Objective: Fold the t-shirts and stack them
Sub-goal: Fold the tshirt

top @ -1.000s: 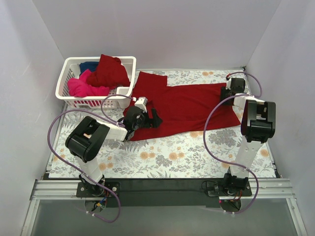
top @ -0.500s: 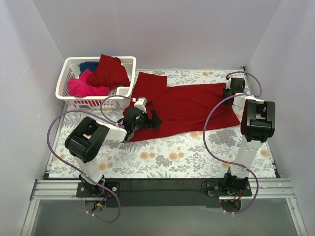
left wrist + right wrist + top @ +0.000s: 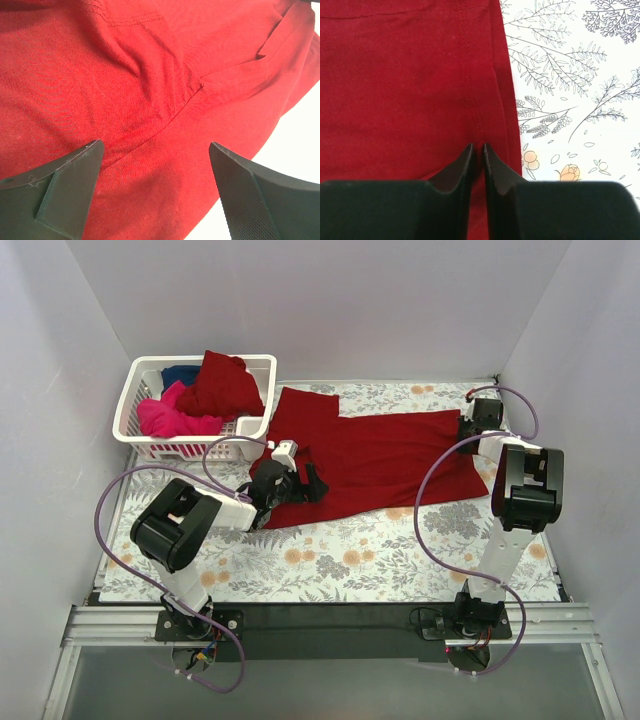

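Note:
A dark red t-shirt [image 3: 380,455] lies spread on the floral table. My left gripper [image 3: 308,483] hovers open over its left part; in the left wrist view the two fingers [image 3: 70,180] stand wide apart above the sleeve seam of the red t-shirt [image 3: 150,90], holding nothing. My right gripper [image 3: 468,428] sits at the shirt's far right edge. In the right wrist view this gripper [image 3: 476,146] is shut, pinching a thin fold of cloth beside the stitched hem [image 3: 470,75]. Three more t-shirts fill the basket: hot pink [image 3: 170,418], dark red [image 3: 222,385], dark blue [image 3: 181,373].
The white lattice basket [image 3: 140,380] stands at the back left, just beyond the left arm. Grey walls close in the table on the left, right and back. Bare floral tablecloth [image 3: 360,555] stretches in front of the shirt and shows to the right of the hem [image 3: 570,75].
The right gripper has closed onto the shirt's hem, and its wrist has shifted slightly towards the back right. The left gripper stays open and has barely moved.

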`<move>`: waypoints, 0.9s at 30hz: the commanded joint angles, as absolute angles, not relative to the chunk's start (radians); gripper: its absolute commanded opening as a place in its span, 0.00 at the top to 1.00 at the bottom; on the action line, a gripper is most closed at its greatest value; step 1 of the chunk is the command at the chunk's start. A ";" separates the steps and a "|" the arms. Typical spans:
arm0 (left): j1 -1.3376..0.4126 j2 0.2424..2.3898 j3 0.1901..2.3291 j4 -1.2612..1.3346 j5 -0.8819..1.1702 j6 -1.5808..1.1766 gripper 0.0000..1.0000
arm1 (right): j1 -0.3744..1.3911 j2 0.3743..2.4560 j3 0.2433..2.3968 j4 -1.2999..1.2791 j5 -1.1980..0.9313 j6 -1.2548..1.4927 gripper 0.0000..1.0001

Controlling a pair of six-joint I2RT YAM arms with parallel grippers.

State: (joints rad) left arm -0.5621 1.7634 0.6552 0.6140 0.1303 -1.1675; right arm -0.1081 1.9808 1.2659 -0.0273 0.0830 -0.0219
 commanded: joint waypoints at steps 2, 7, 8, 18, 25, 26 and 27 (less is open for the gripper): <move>-0.568 1.758 0.620 0.482 0.115 -1.170 0.20 | -0.118 1.951 1.289 -0.009 0.054 -0.008 0.87; -0.568 1.759 0.621 0.482 0.115 -1.170 0.20 | -0.124 1.968 1.296 -0.008 0.008 -0.008 0.93; -0.568 1.758 0.623 0.480 0.115 -1.170 0.20 | -0.124 1.967 1.296 -0.009 0.006 -0.008 0.96; -0.568 1.766 0.623 0.480 0.117 -1.170 0.20 | -0.146 1.893 1.270 -0.009 -0.005 0.041 0.99; -0.568 1.770 0.620 0.480 0.107 -1.172 0.20 | -0.164 1.878 1.272 0.018 0.021 0.057 0.99; -0.568 1.770 0.620 0.479 0.106 -1.173 0.20 | -0.166 1.879 1.273 0.018 0.021 0.058 0.99; -0.568 1.770 0.620 0.479 0.103 -1.173 0.20 | -0.167 1.881 1.273 0.020 0.023 0.060 0.99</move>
State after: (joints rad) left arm -0.5629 1.7634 0.6552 0.6136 0.1268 -1.1683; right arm -0.1581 1.9099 1.2655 -0.0223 0.0048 0.0467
